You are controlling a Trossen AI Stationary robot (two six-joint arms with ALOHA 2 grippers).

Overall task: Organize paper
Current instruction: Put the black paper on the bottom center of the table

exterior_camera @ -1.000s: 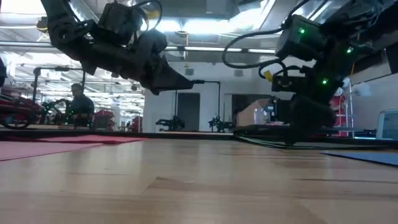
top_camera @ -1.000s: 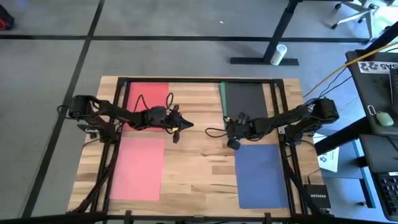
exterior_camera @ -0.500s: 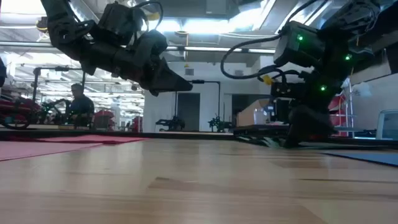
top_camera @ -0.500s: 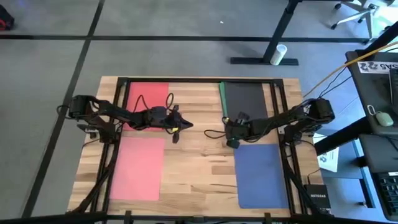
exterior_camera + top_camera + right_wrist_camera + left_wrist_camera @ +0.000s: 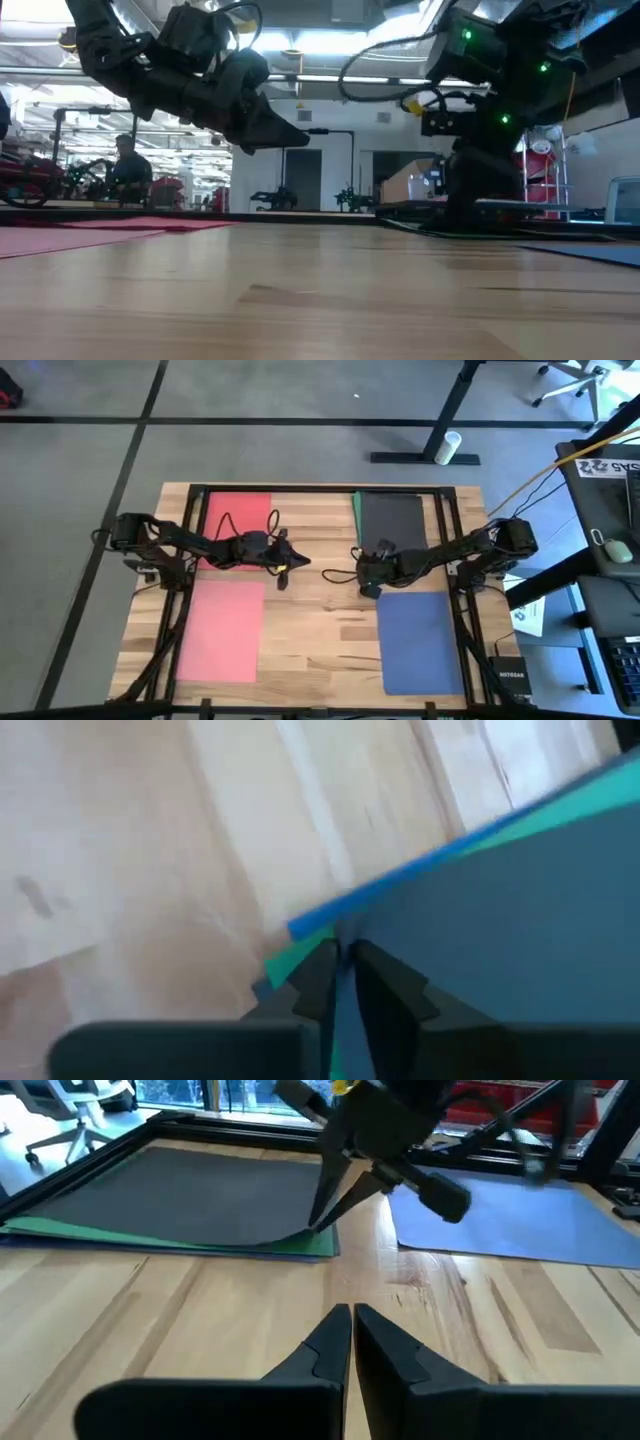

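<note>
A dark grey sheet [image 5: 397,518] lies on a green sheet [image 5: 357,510] at the table's far right, with a blue edge [image 5: 400,880] showing under them. A second blue sheet [image 5: 420,642] lies near right, a red one [image 5: 237,518] far left and a pink one [image 5: 222,630] near left. My right gripper [image 5: 366,580] is shut on the grey-green stack's near left corner. My left gripper [image 5: 351,1325] hangs shut above the bare wood at the table's middle, holding nothing. My right gripper pinches the near left corner of the dark grey sheet [image 5: 300,1232] between its two fingers [image 5: 335,1190], which slant down from above. That corner curls up a little off the stack while the rest lies flat. Whether the green sheet [image 5: 295,958] is also pinched, I cannot tell.
A black frame [image 5: 300,488] runs along the table's far edge and down both sides. Bare wood [image 5: 320,620] lies between the left and right sheets. A desk with a mouse and papers [image 5: 610,510] stands beyond the right edge.
My right gripper has shifted a little toward the table's left and risen slightly at the stack's corner. My left gripper has kept still.
</note>
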